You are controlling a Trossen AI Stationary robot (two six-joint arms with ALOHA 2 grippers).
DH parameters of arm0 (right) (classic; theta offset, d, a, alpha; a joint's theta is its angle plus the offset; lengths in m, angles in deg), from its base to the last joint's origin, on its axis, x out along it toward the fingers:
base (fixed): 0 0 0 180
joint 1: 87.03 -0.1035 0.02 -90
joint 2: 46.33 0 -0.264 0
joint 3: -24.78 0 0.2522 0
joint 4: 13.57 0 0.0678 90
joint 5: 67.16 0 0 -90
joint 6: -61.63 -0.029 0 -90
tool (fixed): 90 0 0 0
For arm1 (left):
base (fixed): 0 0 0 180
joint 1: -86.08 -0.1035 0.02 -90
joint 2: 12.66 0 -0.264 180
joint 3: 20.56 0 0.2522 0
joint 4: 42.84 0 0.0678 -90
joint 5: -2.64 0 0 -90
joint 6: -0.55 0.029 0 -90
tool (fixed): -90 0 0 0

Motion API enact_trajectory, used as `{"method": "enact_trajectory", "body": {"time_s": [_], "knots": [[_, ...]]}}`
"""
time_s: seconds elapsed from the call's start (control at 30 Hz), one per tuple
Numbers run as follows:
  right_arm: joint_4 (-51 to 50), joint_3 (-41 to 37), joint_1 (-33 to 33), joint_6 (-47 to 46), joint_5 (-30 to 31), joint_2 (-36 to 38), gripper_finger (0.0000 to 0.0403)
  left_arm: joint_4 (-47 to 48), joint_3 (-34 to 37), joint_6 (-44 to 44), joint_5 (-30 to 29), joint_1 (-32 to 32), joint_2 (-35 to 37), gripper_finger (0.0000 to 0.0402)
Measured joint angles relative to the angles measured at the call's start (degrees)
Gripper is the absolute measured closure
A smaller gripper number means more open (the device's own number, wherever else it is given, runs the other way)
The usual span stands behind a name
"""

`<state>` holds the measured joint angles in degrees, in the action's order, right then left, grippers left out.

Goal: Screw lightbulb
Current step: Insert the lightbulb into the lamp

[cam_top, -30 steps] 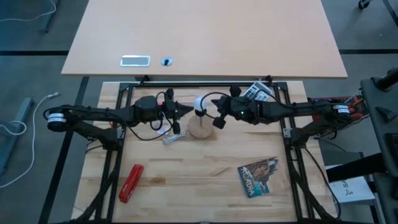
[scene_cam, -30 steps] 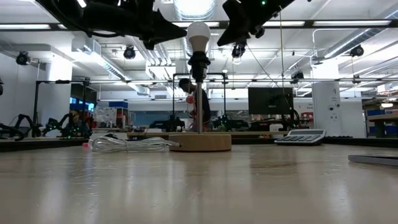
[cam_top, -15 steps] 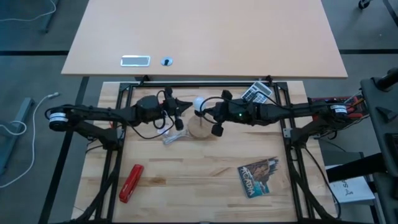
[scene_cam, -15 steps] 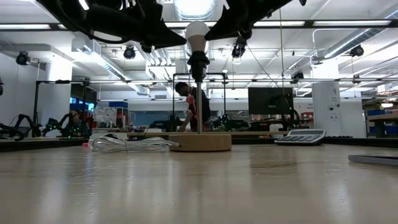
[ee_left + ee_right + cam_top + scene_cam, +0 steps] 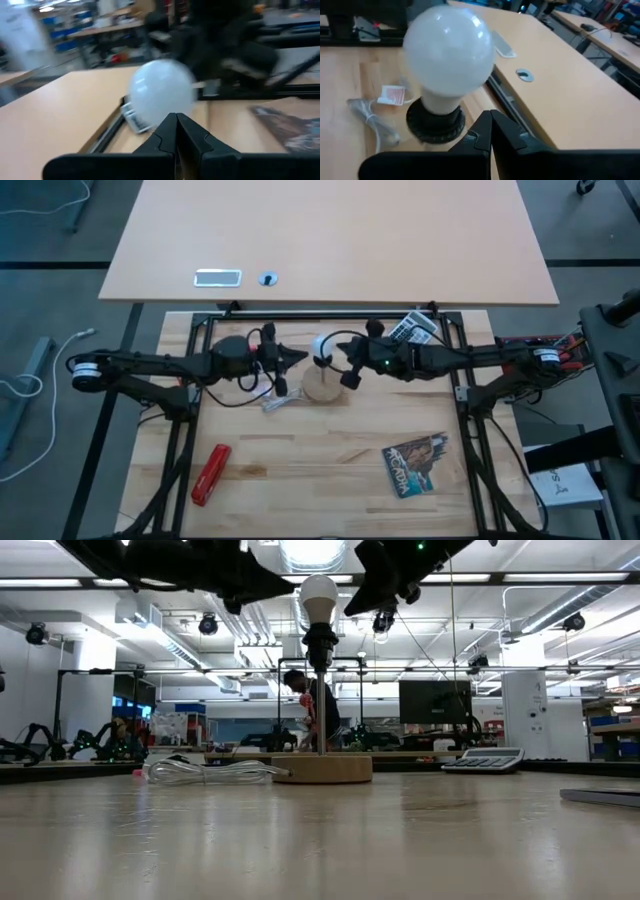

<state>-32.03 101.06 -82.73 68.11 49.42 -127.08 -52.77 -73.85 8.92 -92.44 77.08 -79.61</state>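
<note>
The lightbulb (image 5: 319, 598) stands upright in the black socket (image 5: 319, 643) of the round wooden base (image 5: 322, 768), near the middle of the table's far part. Its long axis is vertical, the round head points up and the screw end goes down into the socket. The left gripper (image 5: 287, 358) and the right gripper (image 5: 343, 360) flank it at head height, not touching it; both have their fingers pressed together.
</note>
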Motion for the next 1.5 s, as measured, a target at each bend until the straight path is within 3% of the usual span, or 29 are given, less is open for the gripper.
{"method": "enact_trajectory", "body": {"time_s": [0.47,0.83,1.03,1.17,1.3,1.5], "knots": [[3.9,0.1,0.4,-0.4,-8.5,-0.1,0.0403,-1.1,0.0,2.3,-0.5,-1.1,-0.5,0.0401],[3.7,0.1,-2.3,-0.2,-9.6,-0.1,0.0403,-1.0,0.0,2.3,-6.3,-1.6,-3.2,0.0402],[-0.5,0.1,-2.2,-0.4,-6.2,1.0,0.0403,-1.4,0.0,2.1,-6.9,-1.1,-1.2,0.0402],[-2.2,0.1,-2.1,-0.3,-1.7,1.9,0.0403,1.4,0.0,1.1,-3.0,-0.6,1.2,0.0402],[-1.4,0.1,-1.6,0.6,-1.1,1.9,0.0403,3.1,0.0,-0.3,2.9,-0.6,1.6,0.0402],[1.3,0.1,-1.0,0.6,-1.4,0.1,0.0403,0.7,0.0,-0.3,2.7,-0.6,-1.7,0.0401]]}}
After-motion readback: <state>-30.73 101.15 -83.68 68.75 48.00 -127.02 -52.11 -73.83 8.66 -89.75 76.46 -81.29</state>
